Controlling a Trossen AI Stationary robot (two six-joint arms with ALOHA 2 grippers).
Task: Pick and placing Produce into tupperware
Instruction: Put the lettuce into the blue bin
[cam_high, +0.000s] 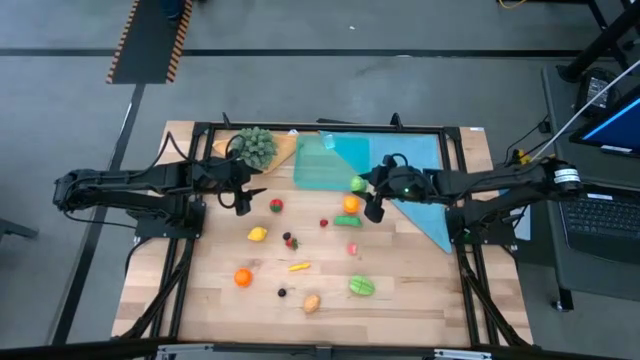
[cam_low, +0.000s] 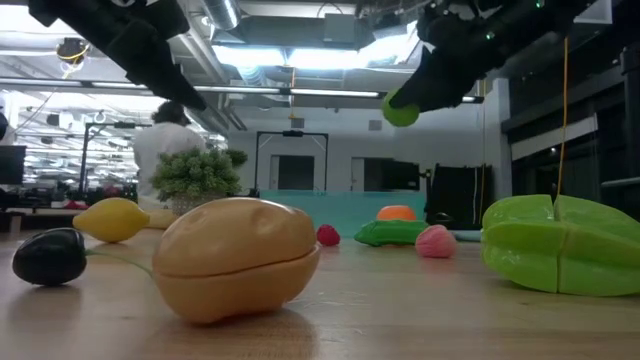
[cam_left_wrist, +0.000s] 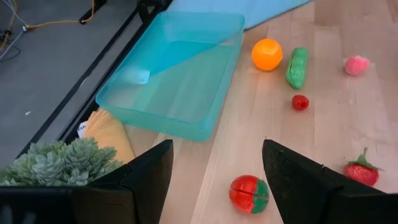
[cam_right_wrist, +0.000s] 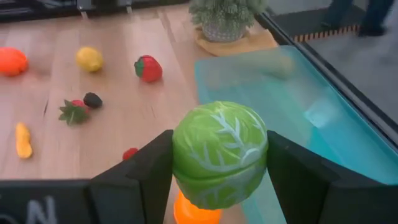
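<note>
My right gripper (cam_high: 367, 191) is shut on a small green cabbage (cam_right_wrist: 219, 152) and holds it in the air beside the teal tupperware (cam_high: 328, 160), above an orange (cam_high: 350, 204). In the low view the cabbage (cam_low: 400, 110) hangs well above the table. My left gripper (cam_left_wrist: 214, 186) stands open above the table between the plant and a red tomato (cam_left_wrist: 249, 194), touching nothing. More produce lies loose on the wood: a lemon (cam_high: 257, 234), a strawberry (cam_high: 290, 240), a pea pod (cam_high: 348, 221), a tan potato (cam_high: 311, 302) and a green star fruit (cam_high: 361, 285). My right gripper pinches the cabbage between its two fingers, one on each opposite side (cam_right_wrist: 181, 155). The fingers (cam_right_wrist: 140, 177) come from the table's right side, slanting downward. The cabbage is lifted clear of the table and everything else.
A bushy green plant (cam_high: 255, 145) on a tan-orange cloth stands at the tupperware's left. A flat teal cloth (cam_high: 425, 195) lies under and to the right of the tupperware. A dark frame (cam_high: 300, 128) runs around the table. A person (cam_low: 165, 140) stands in the room behind.
</note>
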